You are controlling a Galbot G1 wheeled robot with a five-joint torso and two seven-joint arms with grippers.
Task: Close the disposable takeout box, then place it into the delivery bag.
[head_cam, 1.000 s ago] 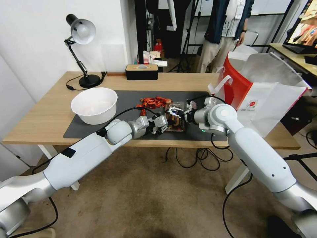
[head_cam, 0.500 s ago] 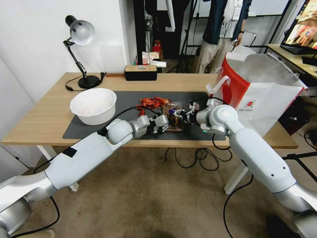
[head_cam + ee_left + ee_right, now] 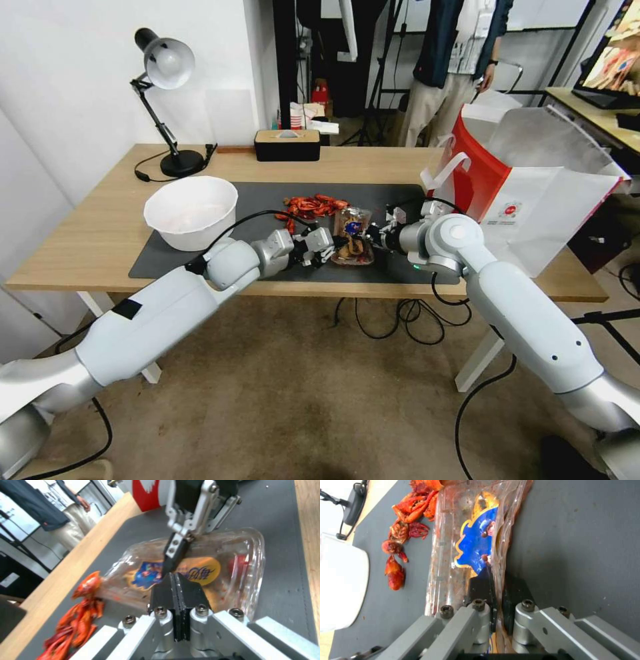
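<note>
Item: disposable takeout box (image 3: pixel 351 235), clear hinged clamshell, on the dark mat (image 3: pixel 200 260) near the front edge of the table (image 3: pixel 80 247), centre. Lid half is raised off the tray, not yet seated. A blue and yellow label shows through the plastic; red and brownish food inside.

Item: right gripper (image 3: pixel 371 235), at the box's right side. Jaws narrow, pinched on the thin edge of the lid, as seen in the right wrist view (image 3: pixel 495 590).

Item: left gripper (image 3: pixel 331 244), at the box's left side, touching or just beside it. Jaws pressed together with nothing visible between them, per the left wrist view (image 3: pixel 176 590).

Item: delivery bag (image 3: pixel 533 193), red and white, standing open at the right end of the table, apart from the box.

Item: loose crayfish (image 3: pixel 313 205), on the mat just beyond the box. White bowl (image 3: pixel 191 212), far left of the mat.

Hazards, as judged:
- Thin lid plastic may slip from the right jaws or buckle under the pinch.
- The tray could slide on the mat if the left gripper gives too little bracing.
- An unlatched lid may spring open on the lift, spilling food.
- The crayfish sit close enough to be swept.
</note>
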